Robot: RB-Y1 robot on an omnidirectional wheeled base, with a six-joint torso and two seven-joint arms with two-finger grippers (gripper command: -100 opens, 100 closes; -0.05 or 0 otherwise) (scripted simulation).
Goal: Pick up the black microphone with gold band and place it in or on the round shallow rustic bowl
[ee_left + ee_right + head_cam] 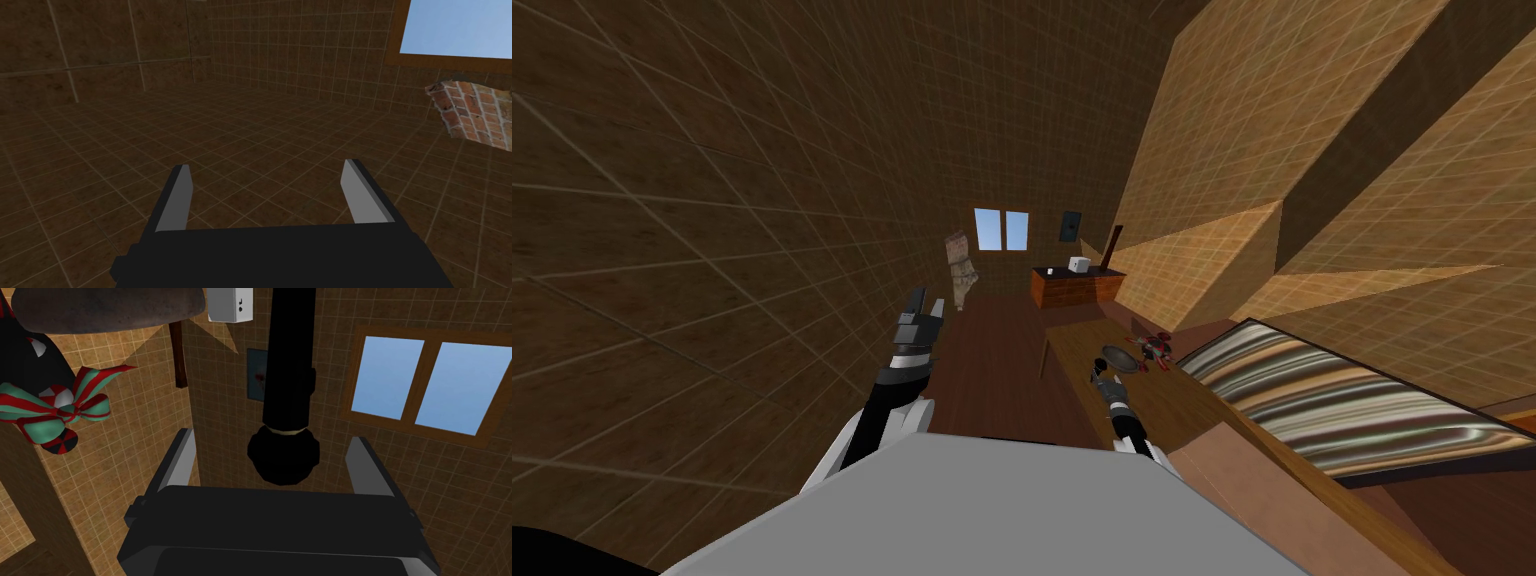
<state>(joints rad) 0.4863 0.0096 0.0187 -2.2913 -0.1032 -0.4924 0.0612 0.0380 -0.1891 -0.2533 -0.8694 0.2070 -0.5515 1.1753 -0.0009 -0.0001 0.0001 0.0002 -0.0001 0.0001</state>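
The black microphone (288, 383) with a thin gold band under its round head lies between the fingers of my right gripper (274, 460), head close to the gripper body. The fingers stand open, with a gap on each side of the microphone. The round shallow bowl (107, 308), rough and grey-brown, is just beyond the gripper. In the head view the right gripper (1102, 374) hovers over the wooden table (1172, 410), right beside the bowl (1124, 358). My left gripper (929, 303) is raised at my left, away from the table, open (267, 190) and empty.
A red and green toy with a striped bow (55, 408) lies by the bowl, also on the table (1153, 347). A shiny striped panel (1342, 400) borders the table on the right. A wooden cabinet (1074, 285) stands at the far end near a window.
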